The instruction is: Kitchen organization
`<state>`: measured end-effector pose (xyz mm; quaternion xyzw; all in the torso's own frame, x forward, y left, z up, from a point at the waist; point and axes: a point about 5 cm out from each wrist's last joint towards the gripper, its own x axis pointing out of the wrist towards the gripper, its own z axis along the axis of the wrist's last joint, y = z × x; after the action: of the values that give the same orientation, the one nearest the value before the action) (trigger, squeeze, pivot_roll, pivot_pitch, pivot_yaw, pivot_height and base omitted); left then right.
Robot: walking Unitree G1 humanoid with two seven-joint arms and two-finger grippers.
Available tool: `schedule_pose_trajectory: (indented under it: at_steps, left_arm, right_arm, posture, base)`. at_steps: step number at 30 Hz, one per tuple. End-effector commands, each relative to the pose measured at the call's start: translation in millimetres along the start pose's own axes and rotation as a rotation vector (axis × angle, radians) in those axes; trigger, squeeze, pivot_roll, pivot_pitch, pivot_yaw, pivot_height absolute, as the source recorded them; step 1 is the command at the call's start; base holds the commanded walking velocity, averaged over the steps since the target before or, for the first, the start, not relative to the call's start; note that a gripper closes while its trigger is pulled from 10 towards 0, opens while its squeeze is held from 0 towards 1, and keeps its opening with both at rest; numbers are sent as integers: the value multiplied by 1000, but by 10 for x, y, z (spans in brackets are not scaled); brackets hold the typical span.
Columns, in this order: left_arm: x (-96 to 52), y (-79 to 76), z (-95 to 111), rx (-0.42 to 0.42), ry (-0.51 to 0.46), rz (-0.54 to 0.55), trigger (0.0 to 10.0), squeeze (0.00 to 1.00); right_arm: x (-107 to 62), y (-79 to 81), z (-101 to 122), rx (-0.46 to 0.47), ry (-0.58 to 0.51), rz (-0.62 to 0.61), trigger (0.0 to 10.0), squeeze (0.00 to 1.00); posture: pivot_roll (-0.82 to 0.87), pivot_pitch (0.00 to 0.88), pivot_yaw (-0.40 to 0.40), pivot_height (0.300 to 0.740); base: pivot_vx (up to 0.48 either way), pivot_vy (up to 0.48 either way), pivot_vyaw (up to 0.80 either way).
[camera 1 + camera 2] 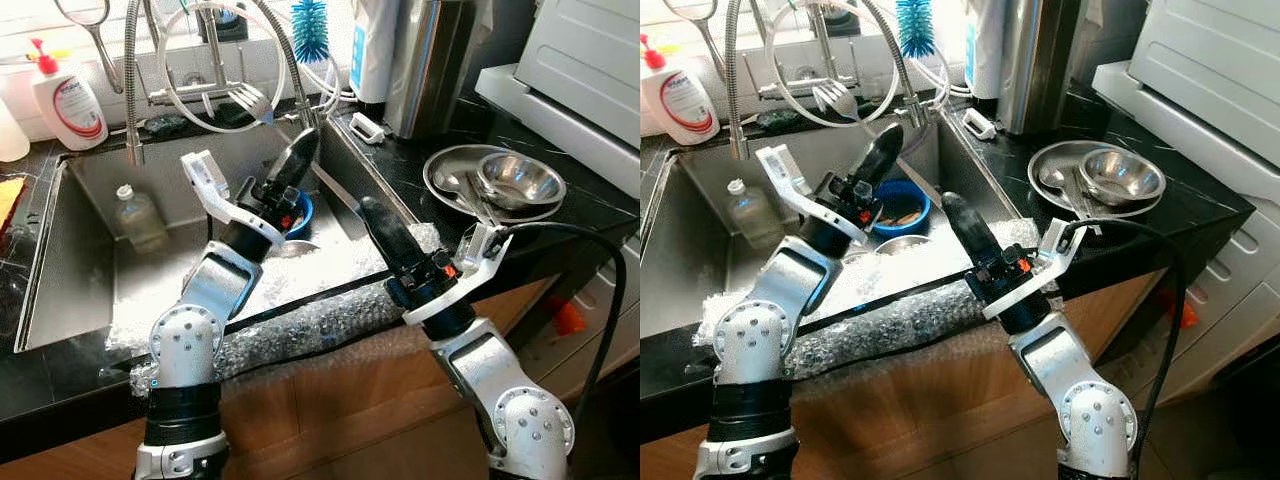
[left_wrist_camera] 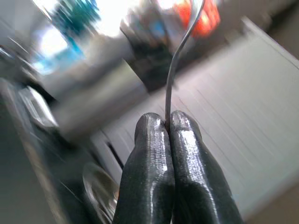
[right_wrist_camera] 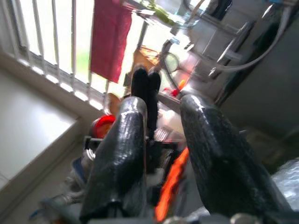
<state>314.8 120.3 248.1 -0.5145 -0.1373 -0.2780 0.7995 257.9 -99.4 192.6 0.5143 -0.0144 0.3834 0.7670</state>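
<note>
Black stone counter wraps a steel sink point(image 1: 70, 250) under a bright window, with bubble wrap point(image 1: 320, 325) draped over the front edge, probably as padding for the arms. Far out at nine o'clock stands a soap bottle point(image 1: 68, 100); a small clear bottle point(image 1: 138, 218) sits in the basin just right of it.

Over the basin the left gripper point(image 1: 303, 143) points up toward twelve o'clock, its two fingers point(image 2: 152, 168) pressed tight together on the thin handle of a fork point(image 1: 252, 101). The fork's tines stand near the looped faucet hose point(image 1: 200, 125), held high and clear of the dishes. Below the wrist lies a blue bowl point(image 1: 898, 210) with scraps in it, so I would guess the cutlery is being lifted out of the wash.

At about two o'clock of that, the right gripper point(image 1: 378, 222) hovers above the sink's right rim, fingers parted with a plain gap and the end of the fork's handle between them, seemingly waiting. Further round at three o'clock, on the counter, a steel plate point(image 1: 440, 165) carries a steel bowl point(image 1: 520, 180) and a spoon, a likely spot for clean things.
</note>
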Motion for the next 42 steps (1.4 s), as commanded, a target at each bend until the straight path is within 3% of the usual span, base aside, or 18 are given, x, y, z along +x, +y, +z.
schedule_pose_trajectory:
  at_steps: [1, 4, 6, 7, 8, 9, 10, 11, 12, 14, 17, 18, 19, 20, 23, 28, 33, 42]
  left_arm:
    - [11, 83, 179, 49, -94, 74, 0, 0]
    - [18, 162, 351, 60, -202, 143, 0, 0]
    - [16, 177, 386, 68, -223, 157, 0, 0]
    - [13, 195, 423, 113, -239, 179, 0, 0]
    - [7, 220, 488, 242, -264, 223, 0, 0]
    - [8, 227, 508, 286, -275, 239, 0, 0]
    - [3, 250, 537, 353, -290, 272, 706, 0]
    - [0, 267, 558, 404, -300, 295, 2667, 0]
    - [-3, 287, 580, 473, -306, 318, 10000, 0]
    - [-3, 309, 593, 628, -291, 338, 10000, 0]
    - [-4, 335, 547, 767, -250, 330, 10000, 0]
    - [-7, 362, 500, 866, -215, 327, 10000, 0]
    - [-16, 380, 428, 1002, -165, 304, 10000, 0]
    - [-16, 380, 428, 1002, -165, 304, 10000, 0]
    - [-41, 444, 341, 1099, -103, 299, 10000, 0]
    - [-99, 596, 266, 1273, -14, 318, 10000, 0]
    - [-126, 781, 202, 1318, 88, 399, 10000, 0]
    - [-187, 1022, 268, 1265, 156, 601, 10000, 0]
  right_arm:
    - [18, -11, -48, -42, 33, -16, 10000, 0]
    - [20, -35, -83, -98, 67, -49, 10000, 0]
    - [21, -40, -86, -109, 71, -56, 10000, 0]
    - [22, -54, -86, -136, 79, -76, 10000, 0]
    - [24, -77, -74, -208, 88, -117, 10000, 0]
    - [26, -86, -69, -240, 90, -131, 10000, 0]
    - [32, -99, -66, -307, 107, -157, 10000, 0]
    - [36, -108, -64, -363, 123, -175, 10000, 0]
    - [46, -104, -45, -447, 128, -194, 10000, 0]
    - [75, -77, 13, -620, 123, -232, 10000, 0]
    - [101, -42, 85, -820, 103, -280, 10000, 0]
    - [110, -20, 111, -921, 80, -301, 10000, 0]
    - [112, -2, 123, -947, 44, -318, 10000, 0]
    - [112, -2, 123, -947, 44, -318, 10000, 0]
    - [103, 3, 121, -1029, 20, -346, 10000, 0]
    - [85, -37, 63, -1084, 22, -362, 10000, 0]
    - [90, -46, 40, -1109, 24, -365, 10000, 0]
    - [120, -70, 31, -1126, 31, -373, 10000, 0]
  posture:
    - [-105, 40, 13, 740]
    - [-106, 39, 14, 740]
    - [-106, 39, 14, 740]
    - [-105, 34, 17, 740]
    - [-106, 32, 17, 740]
    - [-106, 32, 17, 740]
    - [-108, 26, 19, 740]
    - [-108, 26, 19, 740]
    - [-111, 22, 22, 740]
    - [-117, 15, 27, 740]
    - [-118, 10, 30, 740]
    - [-119, 3, 34, 740]
    - [-120, 0, 38, 740]
    - [-120, 0, 38, 740]
    - [-123, 0, 45, 740]
    - [-127, 0, 49, 740]
    - [-129, 0, 47, 740]
    - [-122, 12, 41, 740]
  base:
    - [0, 0, 0]
    - [0, 0, 0]
    - [0, 0, 0]
    - [0, 0, 0]
    - [0, 0, 0]
    - [0, 0, 0]
    - [0, 0, 0]
    - [0, 0, 0]
    - [0, 0, 0]
    - [0, 0, 0]
    - [0, 0, 0]
    - [0, 0, 0]
    - [0, 0, 0]
    - [0, 0, 0]
    - [0, 0, 0]
    - [0, 0, 0]
    - [0, 0, 0]
    - [0, 0, 0]
